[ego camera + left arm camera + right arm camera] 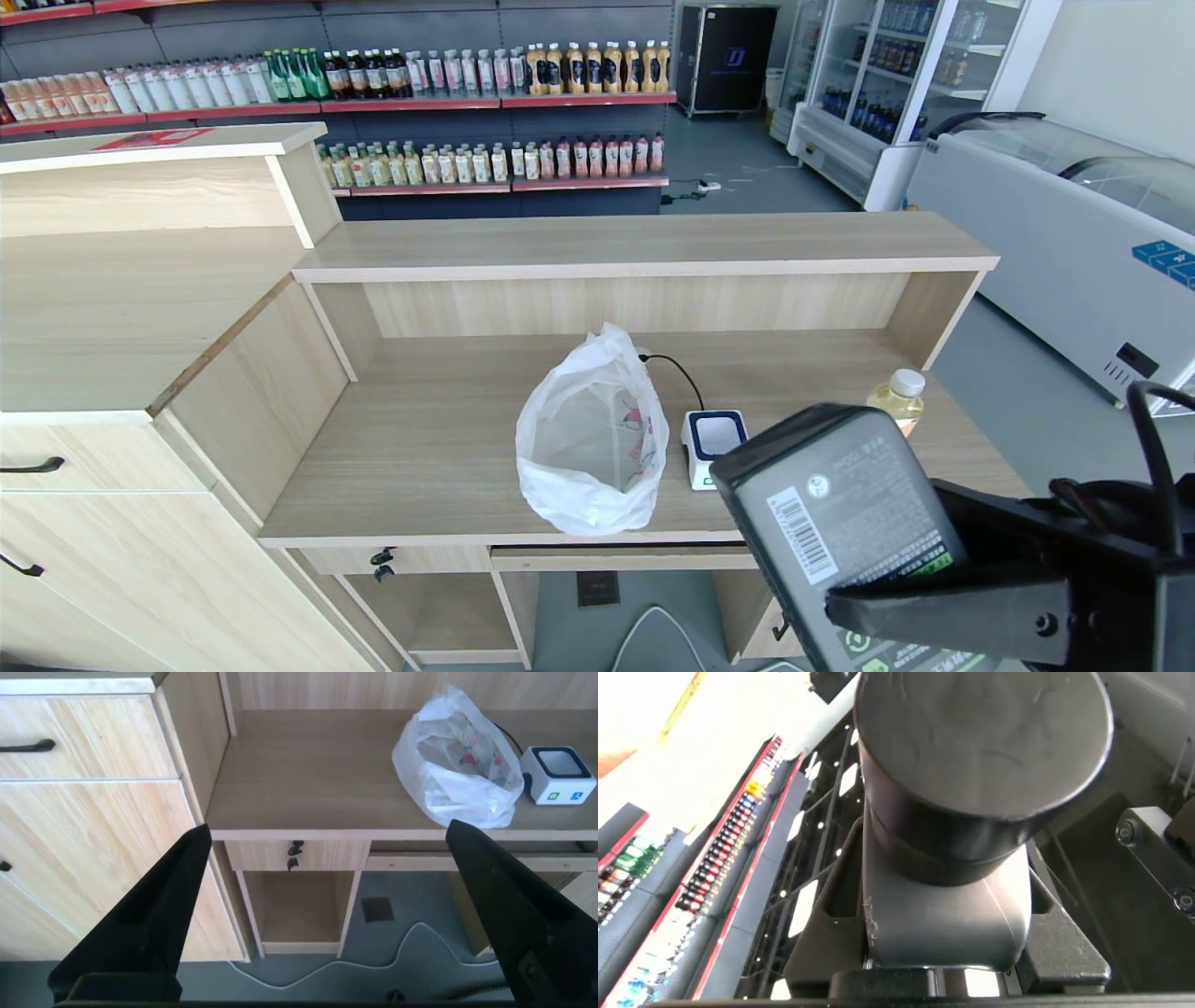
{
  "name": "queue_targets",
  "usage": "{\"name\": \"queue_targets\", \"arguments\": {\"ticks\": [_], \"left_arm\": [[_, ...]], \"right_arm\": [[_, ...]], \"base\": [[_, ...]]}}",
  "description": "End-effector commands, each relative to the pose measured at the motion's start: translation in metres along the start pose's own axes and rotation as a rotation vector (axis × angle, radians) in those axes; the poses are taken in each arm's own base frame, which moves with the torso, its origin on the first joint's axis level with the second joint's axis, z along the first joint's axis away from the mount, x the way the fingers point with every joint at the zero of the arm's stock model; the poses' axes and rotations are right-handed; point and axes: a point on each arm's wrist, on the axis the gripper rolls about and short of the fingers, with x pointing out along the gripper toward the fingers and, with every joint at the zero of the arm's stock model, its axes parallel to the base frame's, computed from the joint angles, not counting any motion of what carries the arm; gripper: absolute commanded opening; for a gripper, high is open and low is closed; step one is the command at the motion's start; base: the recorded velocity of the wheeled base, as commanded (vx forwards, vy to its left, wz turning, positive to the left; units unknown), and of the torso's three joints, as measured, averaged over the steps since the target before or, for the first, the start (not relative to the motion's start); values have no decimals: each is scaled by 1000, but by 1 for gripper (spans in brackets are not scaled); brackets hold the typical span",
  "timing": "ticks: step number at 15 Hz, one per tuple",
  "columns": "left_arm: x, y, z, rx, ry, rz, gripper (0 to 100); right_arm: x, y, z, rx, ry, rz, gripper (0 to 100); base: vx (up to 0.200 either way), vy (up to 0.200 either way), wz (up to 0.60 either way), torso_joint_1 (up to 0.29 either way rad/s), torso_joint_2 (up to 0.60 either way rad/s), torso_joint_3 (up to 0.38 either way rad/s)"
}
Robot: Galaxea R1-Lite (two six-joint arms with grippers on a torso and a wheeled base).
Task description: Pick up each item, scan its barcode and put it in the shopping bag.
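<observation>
While right gripper [873,593] clamps flat-sided grey bottle [831,485] | crinkled plastic bag [588,439] gapes

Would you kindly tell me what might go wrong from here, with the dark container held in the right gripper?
1. The barcode on the dark container faces up, away from the scanner, so the scan may miss.
2. The bottle stands close behind the dark container; a swing may topple it.
3. The shopping bag is limp; its rim may snag the dark container.
</observation>
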Motion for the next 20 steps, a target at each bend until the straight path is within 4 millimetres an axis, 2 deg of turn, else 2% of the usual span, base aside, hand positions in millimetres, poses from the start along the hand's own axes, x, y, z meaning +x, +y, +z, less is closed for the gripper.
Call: {"name": "queue_targets", "arguments": {"ticks": [1,3,4,5,6,7,9,12,14,17,20], "left_arm": [[0,0,0,0,0,0,100],[0,0,0,0,0,0,100],[0,0,0,0,0,0,100],[0,0,0,0,0,0,100],[0,0,0,0,0,0,100],[0,0,0,0,0,0,100],[0,0,0,0,0,0,100],[0,0,0,0,0,0,100],[0,0,0,0,0,0,100],[0,0,0,0,0,0,100],[0,0,0,0,0,0,100]], "right_arm": [[-1,0,-1,10,6,4,0],[-21,1,-13,92,91,91,0],[-47,4,-23,182,220,225,0],[-83,1,-29,305,427,408,0],[-110,-2,-29,437,623,561,0],[-131,1,-23,630,797,669,0],[-163,5,-11,965,1070,732,0],[-208,-1,13,1165,1376,843,0],[-223,-7,28,1285,1504,893,0],[-223,-7,31,1388,1575,825,0],[-221,-10,31,1487,1649,722,0]], "base": [[0,0,0,0,0,0],[0,0,0,0,0,0],[0,0,0,0,0,0],[0,0,0,0,0,0],[0,0,0,0,0,0],[0,0,0,0,0,0],[0,0,0,0,0,0],[0,0,0,0,0,0],[0,0,0,0,0,0],[0,0,0,0,0,0],[0,0,600,7,-1,-1]]}}
